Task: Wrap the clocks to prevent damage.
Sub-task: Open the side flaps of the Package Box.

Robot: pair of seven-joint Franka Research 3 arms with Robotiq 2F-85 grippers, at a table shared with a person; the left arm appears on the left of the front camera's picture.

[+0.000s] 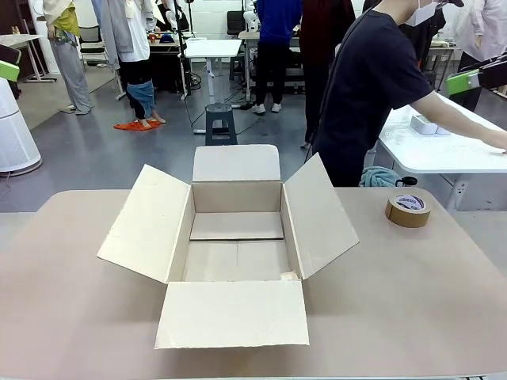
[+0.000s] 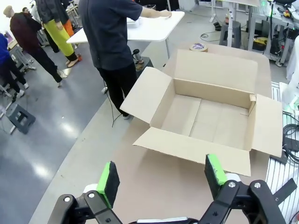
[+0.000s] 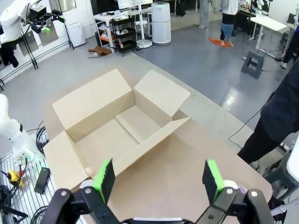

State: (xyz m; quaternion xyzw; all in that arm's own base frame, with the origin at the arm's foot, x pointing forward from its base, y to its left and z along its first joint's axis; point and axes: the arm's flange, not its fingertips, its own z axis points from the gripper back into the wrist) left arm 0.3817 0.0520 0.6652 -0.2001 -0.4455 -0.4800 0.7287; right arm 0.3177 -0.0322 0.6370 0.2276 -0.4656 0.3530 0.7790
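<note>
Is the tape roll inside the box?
No, the tape roll sits on the table, outside the open box, beyond its right flap.

box [image 1: 236,207]: plain cardboard, upright, mid-desk [image 1: 412,301], all four flaps spread outward, floor seam showing | tape [image 1: 408,210]: brown roll, lying flat, well right of box, by far edge

Table [image 1: 412,293]: open cardboard box [image 1: 236,245], tape roll [image 1: 409,210].

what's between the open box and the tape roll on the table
Nothing. In the front view, bare tabletop separates the open box from the tape roll.
</note>
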